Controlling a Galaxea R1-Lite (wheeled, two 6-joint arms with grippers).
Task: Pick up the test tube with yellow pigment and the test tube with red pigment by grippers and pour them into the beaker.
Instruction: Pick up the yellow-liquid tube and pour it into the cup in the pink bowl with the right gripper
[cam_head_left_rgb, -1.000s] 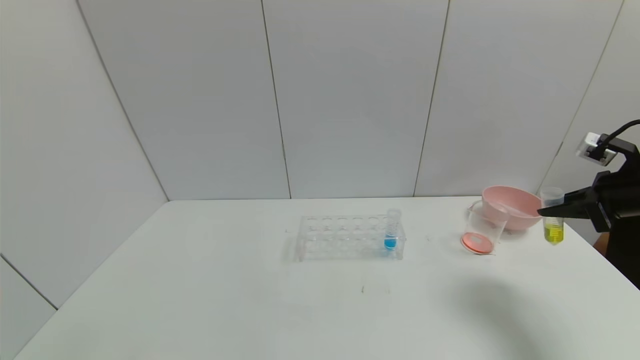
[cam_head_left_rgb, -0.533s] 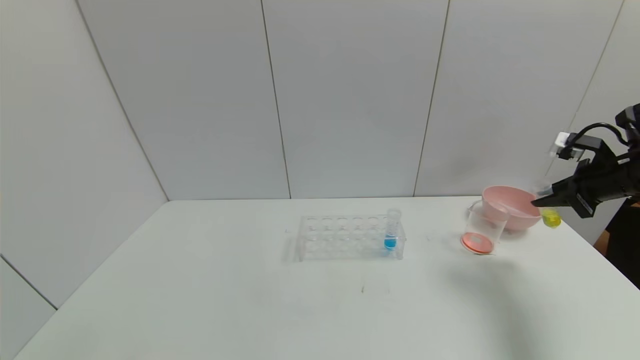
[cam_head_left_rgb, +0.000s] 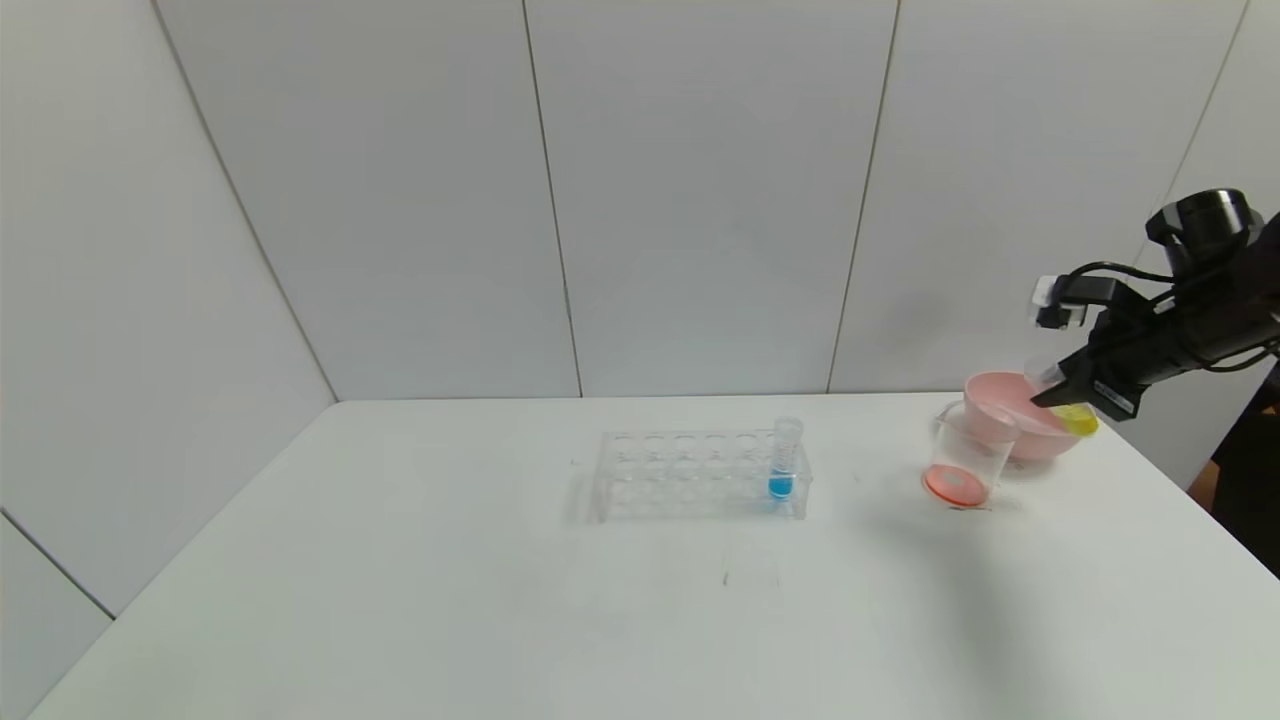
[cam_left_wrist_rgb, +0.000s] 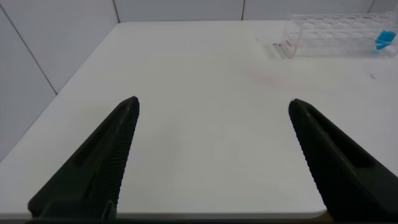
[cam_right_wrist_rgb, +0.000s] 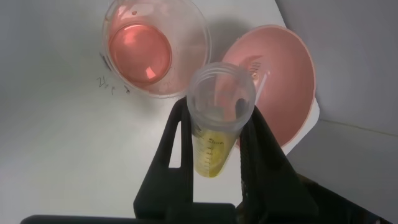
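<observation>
My right gripper (cam_head_left_rgb: 1052, 392) is shut on the test tube with yellow pigment (cam_head_left_rgb: 1078, 419), holding it tilted above the table at the far right, over the pink bowl and to the right of the beaker (cam_head_left_rgb: 968, 453). In the right wrist view the tube (cam_right_wrist_rgb: 214, 134) sits between the black fingers (cam_right_wrist_rgb: 180, 143), its open mouth toward the beaker (cam_right_wrist_rgb: 155, 46), which holds orange-red liquid. The test tube with red pigment is not in view. My left gripper (cam_left_wrist_rgb: 212, 106) is open and empty short of the table's near edge.
A clear tube rack (cam_head_left_rgb: 700, 475) stands mid-table with a blue-liquid tube (cam_head_left_rgb: 783, 470) at its right end. A pink bowl (cam_head_left_rgb: 1020, 412) stands right behind the beaker. The table's right edge is close.
My right gripper has moved left toward the beaker, tilting the yellow tube from upright to slanted. The left arm has not moved.
</observation>
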